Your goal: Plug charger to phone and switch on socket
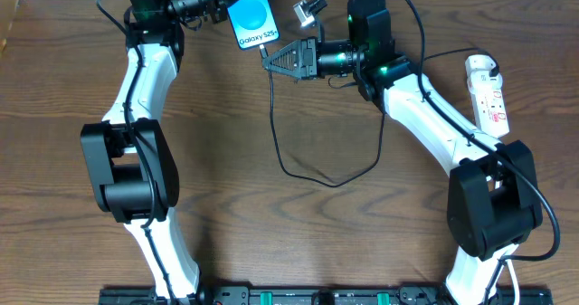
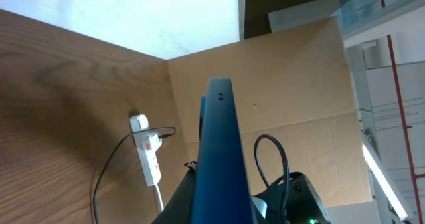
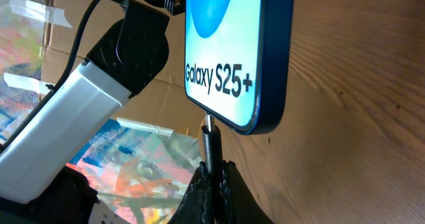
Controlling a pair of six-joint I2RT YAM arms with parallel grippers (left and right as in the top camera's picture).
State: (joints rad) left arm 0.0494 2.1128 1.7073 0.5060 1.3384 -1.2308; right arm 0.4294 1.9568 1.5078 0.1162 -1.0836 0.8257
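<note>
Our left tool (image 1: 223, 1) grips the phone (image 1: 251, 15) up at twelve o'clock; our right tool (image 1: 270, 59) pinches the charger (image 3: 211, 147) tip at its port, perhaps only part-seated. A skewed push could jam it or twist the phone loose. The socket (image 1: 487, 92) sits at three o'clock.

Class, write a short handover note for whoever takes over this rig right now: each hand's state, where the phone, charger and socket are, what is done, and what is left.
Left hand: shut on the phone, held at the far side of the table, screen towards the overhead camera.
Right hand: shut on the charger near its connector; the tip meets the phone's bottom edge with metal showing, so it seems not fully seated.
Socket: on the table at the right, neither hand on it; switch state too small to tell.
Done: phone and connector gripped and aligned.
Left: push the connector home, then switch the socket on.
</note>
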